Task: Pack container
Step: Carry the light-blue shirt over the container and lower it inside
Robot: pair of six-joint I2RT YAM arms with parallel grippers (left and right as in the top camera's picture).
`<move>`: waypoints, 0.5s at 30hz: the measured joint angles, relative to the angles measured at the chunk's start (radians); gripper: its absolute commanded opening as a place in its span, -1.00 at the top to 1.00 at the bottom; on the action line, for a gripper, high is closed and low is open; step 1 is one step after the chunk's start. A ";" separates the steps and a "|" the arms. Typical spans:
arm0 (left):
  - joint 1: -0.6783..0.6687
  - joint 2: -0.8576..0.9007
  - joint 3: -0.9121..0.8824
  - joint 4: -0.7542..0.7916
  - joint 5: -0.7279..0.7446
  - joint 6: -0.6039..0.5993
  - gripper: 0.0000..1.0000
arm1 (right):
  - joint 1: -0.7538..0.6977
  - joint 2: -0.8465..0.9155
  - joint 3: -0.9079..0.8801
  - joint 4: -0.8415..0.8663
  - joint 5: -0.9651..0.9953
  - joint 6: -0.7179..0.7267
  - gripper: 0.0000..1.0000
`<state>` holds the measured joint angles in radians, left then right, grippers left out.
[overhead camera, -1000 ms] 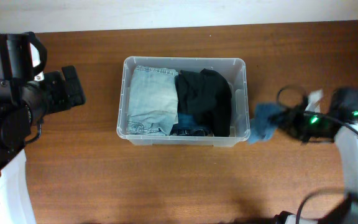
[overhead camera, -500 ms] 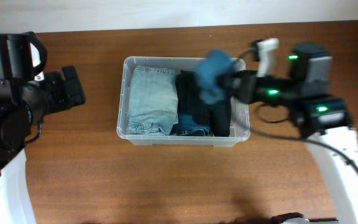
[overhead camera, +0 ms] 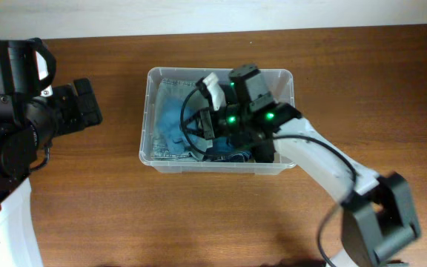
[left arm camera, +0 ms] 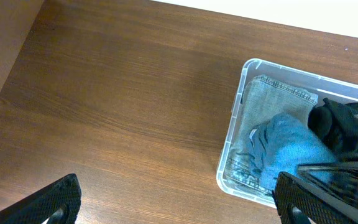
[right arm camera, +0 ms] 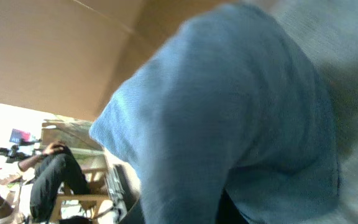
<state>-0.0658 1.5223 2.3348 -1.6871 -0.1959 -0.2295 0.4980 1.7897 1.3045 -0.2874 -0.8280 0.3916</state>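
The left arm [overhead camera: 21, 126] is a cluster of black, blocky motor housings above a smooth white link, with a pale label [overhead camera: 43, 67] on the top block. Its fingertips [left arm camera: 58, 198] are black and finely textured. The right arm [overhead camera: 317, 159] has a curved white link, black box-shaped joints, two green lights [overhead camera: 232, 119], thin looping black cables [overhead camera: 322, 236] and a white clip [overhead camera: 210, 83].

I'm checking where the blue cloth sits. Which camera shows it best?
Left wrist: the blue cloth lies in plain sight on pale denim inside the container. Overhead, the right arm covers part of it. The right wrist view is mostly filled by it, blurred, with some of the room at the left.
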 measured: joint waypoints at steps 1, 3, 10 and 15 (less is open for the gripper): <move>0.000 0.000 0.000 0.000 0.000 0.000 -0.99 | -0.001 0.018 0.000 -0.011 0.001 -0.008 0.69; 0.000 0.000 0.000 0.000 0.000 0.000 -0.99 | -0.007 0.046 0.000 -0.074 0.017 -0.039 0.68; 0.000 0.000 0.000 0.000 0.000 0.000 -0.99 | -0.114 0.048 0.002 -0.216 0.129 -0.130 0.67; 0.000 0.000 0.000 0.000 0.000 0.000 -0.99 | -0.218 0.048 0.002 -0.233 0.163 -0.157 -0.01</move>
<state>-0.0658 1.5223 2.3348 -1.6871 -0.1959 -0.2295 0.2802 1.8381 1.3060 -0.5201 -0.6655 0.2344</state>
